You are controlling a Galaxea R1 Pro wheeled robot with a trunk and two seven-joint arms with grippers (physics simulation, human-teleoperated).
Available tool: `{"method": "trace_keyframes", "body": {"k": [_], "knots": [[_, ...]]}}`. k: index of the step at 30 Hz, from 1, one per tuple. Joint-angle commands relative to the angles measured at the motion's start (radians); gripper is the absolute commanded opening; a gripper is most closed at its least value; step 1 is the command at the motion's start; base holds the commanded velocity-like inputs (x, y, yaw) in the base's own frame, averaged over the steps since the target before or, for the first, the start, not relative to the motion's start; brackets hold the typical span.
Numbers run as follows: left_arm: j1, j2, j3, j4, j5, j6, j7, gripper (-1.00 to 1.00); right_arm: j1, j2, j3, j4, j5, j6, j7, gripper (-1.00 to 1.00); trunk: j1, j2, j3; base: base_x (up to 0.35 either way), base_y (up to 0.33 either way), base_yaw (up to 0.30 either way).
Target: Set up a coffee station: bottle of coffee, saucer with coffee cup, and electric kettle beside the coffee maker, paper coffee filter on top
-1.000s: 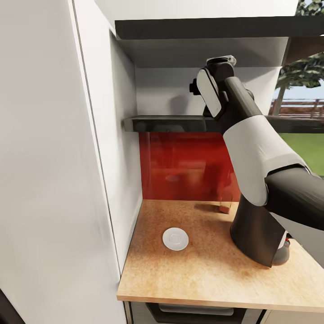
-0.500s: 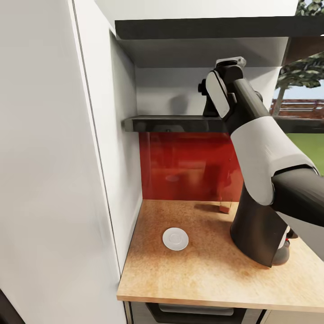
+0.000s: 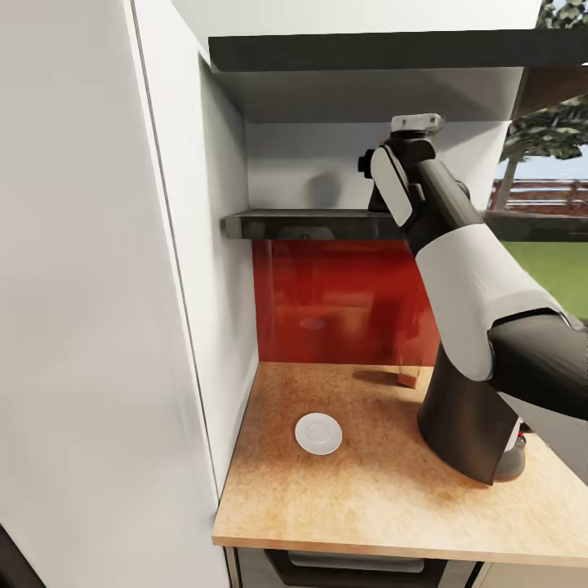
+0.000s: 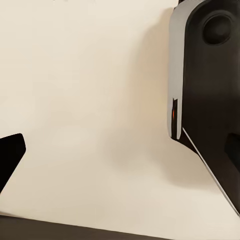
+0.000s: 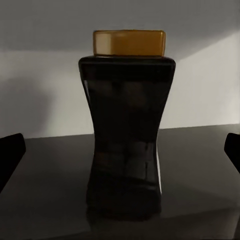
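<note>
Here the head view shows the white saucer (image 3: 318, 433) lying on the wooden tabletop (image 3: 367, 498), with the right arm (image 3: 457, 269) raised to the dark shelf (image 3: 302, 223). Up close, the right wrist view shows the bottle of coffee (image 5: 126, 130) upright on that shelf, between the spread fingers of the right tool (image 5: 120, 150). A red backsplash (image 3: 335, 302) lines the wall; I cannot tell the left tool's state.

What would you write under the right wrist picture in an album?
Dark coffee bottle with amber lid standing upright on the dark shelf, framed between open fingertips.
</note>
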Motion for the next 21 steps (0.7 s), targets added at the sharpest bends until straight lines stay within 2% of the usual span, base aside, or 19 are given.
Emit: {"method": "trace_keyframes", "body": {"k": [1,10,21], "knots": [[-0.001,0.000,0.002,0.001,-0.010,-0.004,0.003,1.00,0.003,-0.001,0.004,0.000,-0.010,-0.003,-0.009,1.00,0.000,-0.001,-0.001,0.000,0.000,0.000],[-0.001,0.000,0.002,0.000,-0.010,-0.004,0.003,1.00,0.020,-0.001,0.004,0.007,-0.011,-0.011,-0.009,1.00,0.000,-0.001,-0.001,0.003,0.000,0.000],[-0.001,0.001,0.003,0.000,-0.010,-0.003,0.003,1.00,0.022,-0.004,0.004,0.006,-0.011,-0.011,-0.012,1.00,0.000,-0.001,-0.001,0.062,0.000,0.000]]}}
